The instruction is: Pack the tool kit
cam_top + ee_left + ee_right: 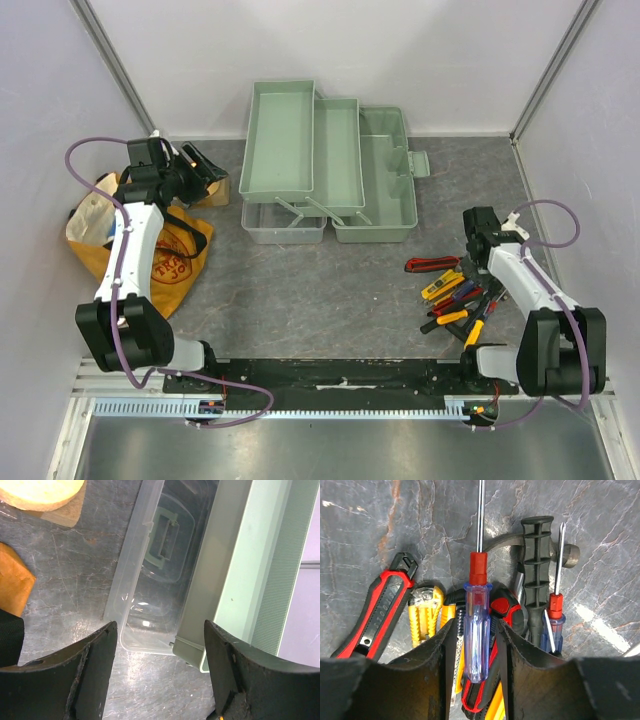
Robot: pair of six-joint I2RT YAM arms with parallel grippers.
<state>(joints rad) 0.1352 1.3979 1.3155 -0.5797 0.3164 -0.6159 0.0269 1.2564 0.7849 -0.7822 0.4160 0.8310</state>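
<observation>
Blue-clear plastic with a red collar: the screwdriver [477,600] was noted lying between the fingers of the right gripper [476,627], handle toward the wrist and shaft pointing straight ahead, away from it. Its long axis was thus in line with the fingers, and the jaws were set across the handle's width, one on each flank. Only slivers of gap were made out on either side; whether the pads were in contact could not be told.

The screwdriver was seen resting on top of other tools. A yellow cutter [425,612] and a red-black knife [380,610] lay to the gripper's left, and a black ribbed handle [537,565] and a smaller screwdriver [555,607] to its right, all roughly parallel and close-packed. A snag on a neighbour during lifting was judged possible.

The toolbox [385,185] was recorded standing open, trays fanned out, ahead of the right gripper and off to its left, with bare table [340,290] between. The right arm was judged the nearer to the tools by far.

The left gripper [160,625] was seen wide apart and empty, hanging over the translucent lid [150,580] at the box's left side, with the cloth bag [180,255] beside that arm.
</observation>
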